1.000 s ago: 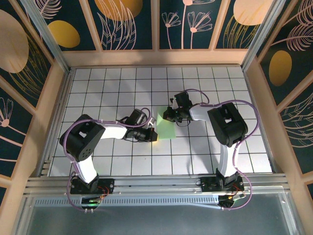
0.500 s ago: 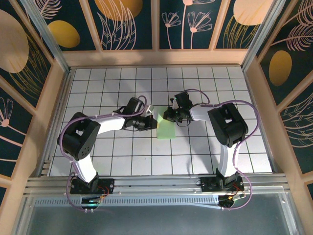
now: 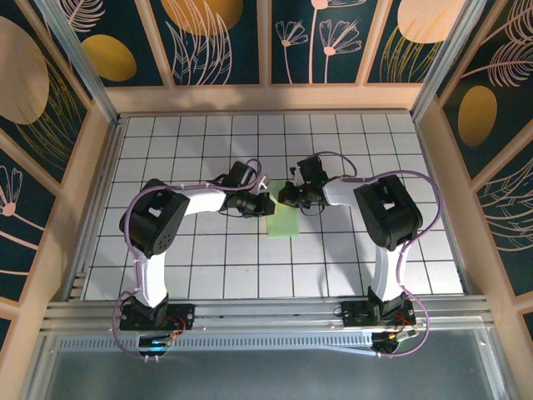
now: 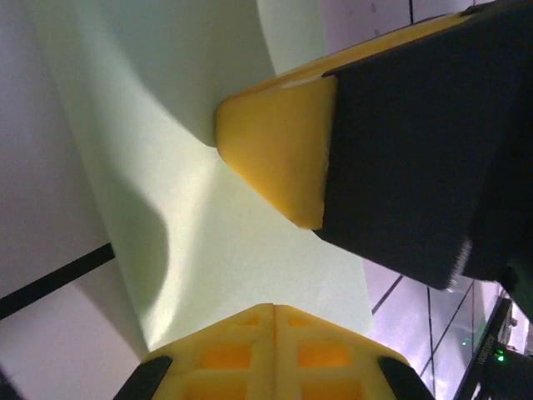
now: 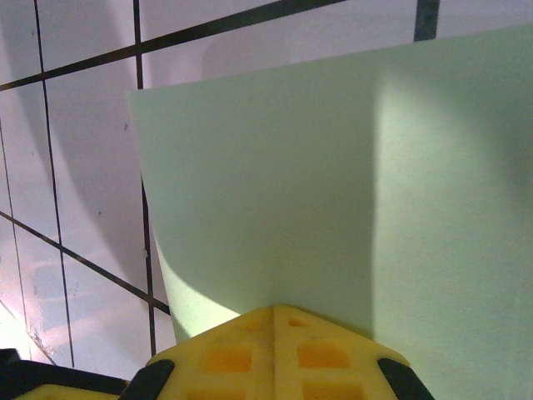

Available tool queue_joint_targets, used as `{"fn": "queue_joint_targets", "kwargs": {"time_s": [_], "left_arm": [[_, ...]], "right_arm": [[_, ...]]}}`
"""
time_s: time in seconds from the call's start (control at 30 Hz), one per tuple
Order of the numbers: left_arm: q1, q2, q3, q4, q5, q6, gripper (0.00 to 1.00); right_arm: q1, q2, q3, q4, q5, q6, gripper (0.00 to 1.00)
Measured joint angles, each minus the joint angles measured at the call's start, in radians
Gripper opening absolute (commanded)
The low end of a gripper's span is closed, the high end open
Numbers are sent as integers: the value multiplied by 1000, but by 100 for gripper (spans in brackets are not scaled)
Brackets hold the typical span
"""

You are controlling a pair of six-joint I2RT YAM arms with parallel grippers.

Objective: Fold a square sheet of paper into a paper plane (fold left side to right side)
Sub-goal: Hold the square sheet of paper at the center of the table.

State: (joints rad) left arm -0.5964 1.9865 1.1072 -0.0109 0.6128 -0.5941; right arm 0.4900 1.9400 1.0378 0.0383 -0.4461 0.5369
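Observation:
The square sheet of paper (image 3: 285,222) lies pale green on the white grid tiles, doubled over into a narrow upright strip at the table's middle. My left gripper (image 3: 266,203) is shut, its tip at about the middle of the strip's left edge. My right gripper (image 3: 281,198) is shut too, a little to the right on the strip's far half. In the left wrist view the paper (image 4: 233,242) spreads above my closed left gripper (image 4: 273,310), and the right gripper's yellow fingertip (image 4: 279,146) presses on it. In the right wrist view my right gripper (image 5: 273,310) rests on the paper (image 5: 316,167), whose left edge curls softly.
The gridded table (image 3: 208,267) is ringed by low wooden walls (image 3: 92,167) on the left, far and right sides. An aluminium rail (image 3: 266,312) with both arm bases runs along the near edge. Open tiles lie on every side of the paper.
My left gripper has slid from the paper's near left side up along its left edge to about its middle, close to the right gripper. The right arm has stayed put.

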Motion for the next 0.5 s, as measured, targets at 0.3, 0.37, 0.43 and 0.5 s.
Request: {"fn": "queue_joint_targets", "kwargs": {"time_s": [0.3, 0.37, 0.43, 0.5], "left_arm": [[-23, 25, 6, -15, -31, 8, 0], [-24, 25, 6, -15, -37, 7, 0], [-26, 25, 5, -14, -41, 3, 0], [-27, 23, 2, -8, -45, -5, 0]], "right_arm": [[0, -1, 3, -2, -4, 1, 8], [-1, -4, 3, -8, -3, 2, 13], [-4, -14, 3, -20, -1, 7, 16], [-10, -36, 3, -37, 4, 13, 16]]}}
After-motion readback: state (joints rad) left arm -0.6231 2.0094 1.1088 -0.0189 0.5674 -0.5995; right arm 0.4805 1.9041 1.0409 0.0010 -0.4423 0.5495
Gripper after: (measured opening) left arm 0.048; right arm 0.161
